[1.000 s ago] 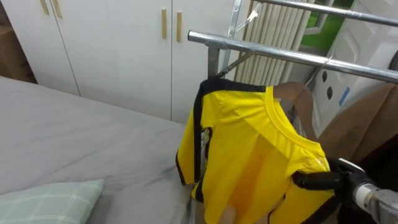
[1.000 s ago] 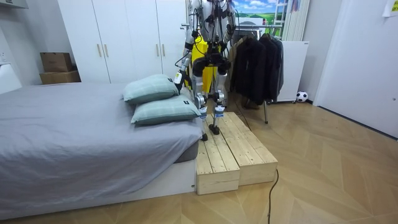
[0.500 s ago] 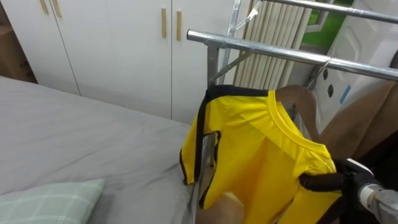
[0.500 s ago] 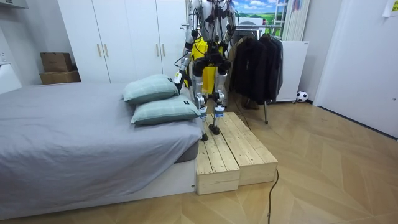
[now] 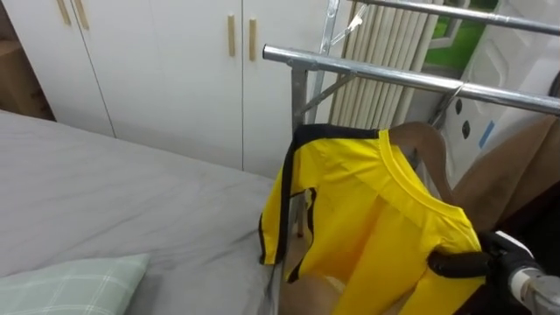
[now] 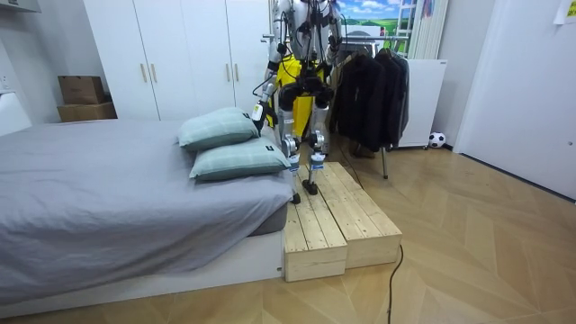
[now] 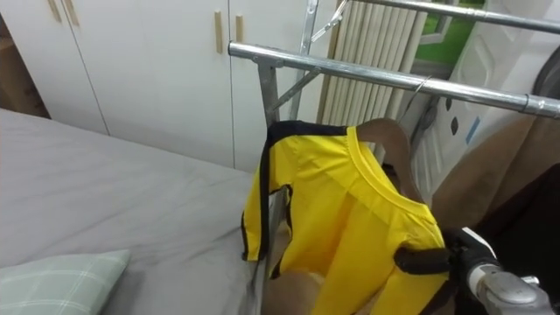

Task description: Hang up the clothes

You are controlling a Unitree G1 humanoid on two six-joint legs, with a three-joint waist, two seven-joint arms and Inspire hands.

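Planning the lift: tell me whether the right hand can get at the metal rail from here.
Probably yes. The right hand, shut on the yellow shirt, sits low beneath the rail, and only that shirt and its hanger lie between them.

There is one yellow shirt [image 5: 376,210], one wooden hanger [image 5: 426,140] and one right hand [image 5: 459,262]. Two metal rails show in the eye views, a lower one [image 5: 385,72] and a higher one [image 5: 455,10], and one radiator [image 5: 385,39]. The cupboard doors carry four handles [image 5: 231,35], in two pairs. The room view holds one bed [image 6: 90,207] and two pillows, one [image 6: 216,128] behind the other [image 6: 238,160]. There are two wooden platforms, one [image 6: 310,238] beside the other [image 6: 369,216], and two boxes, one [image 6: 81,88] on the other [image 6: 85,112]. There is one ball [image 6: 436,139]. The dark jackets [image 6: 369,90] are several; their number cannot be told.
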